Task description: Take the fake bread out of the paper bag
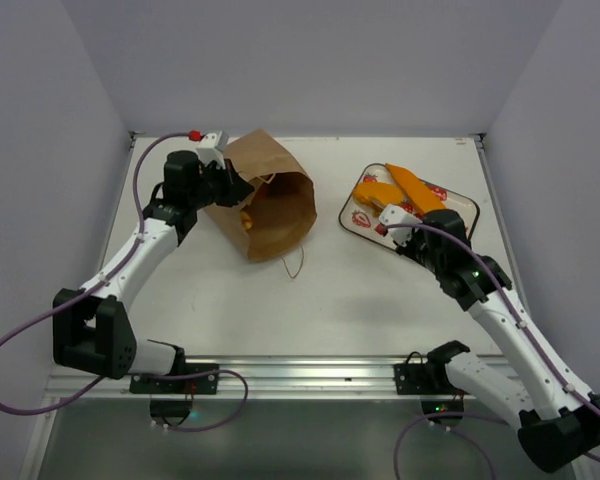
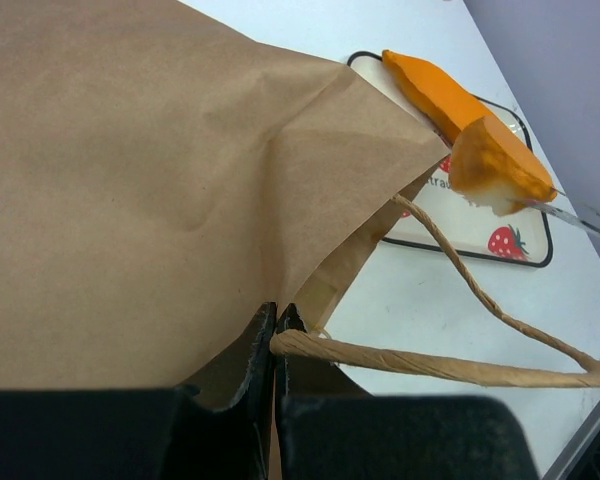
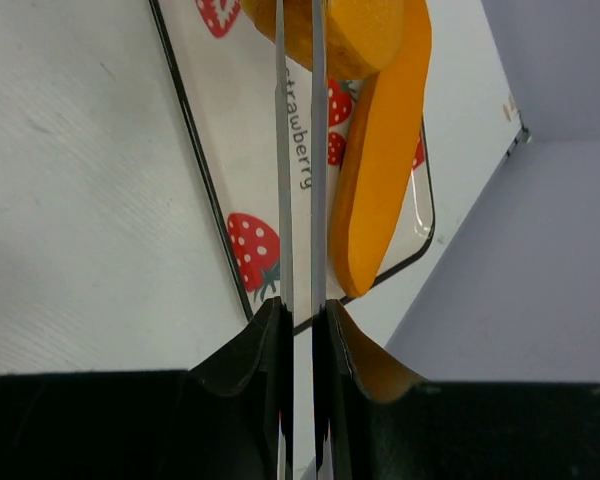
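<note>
The brown paper bag (image 1: 270, 200) lies on its side at the back left, mouth facing the near right. A yellow piece of fake bread (image 1: 247, 218) shows inside it. My left gripper (image 1: 230, 185) is shut on the bag's upper rim (image 2: 130, 180), next to a twisted handle (image 2: 450, 365). My right gripper (image 3: 300, 310) is shut on thin metal tongs (image 3: 298, 150). The tongs' blades reach an orange bread chunk (image 3: 350, 35) over the strawberry tray (image 1: 460, 205). A long orange slice (image 3: 380, 170) lies on that tray.
The tray (image 2: 460, 225) sits at the back right, close to the right wall. Both orange pieces (image 2: 435, 95) show beyond the bag's rim in the left wrist view. The bag's second handle (image 1: 295, 265) trails on the table in front of its mouth.
</note>
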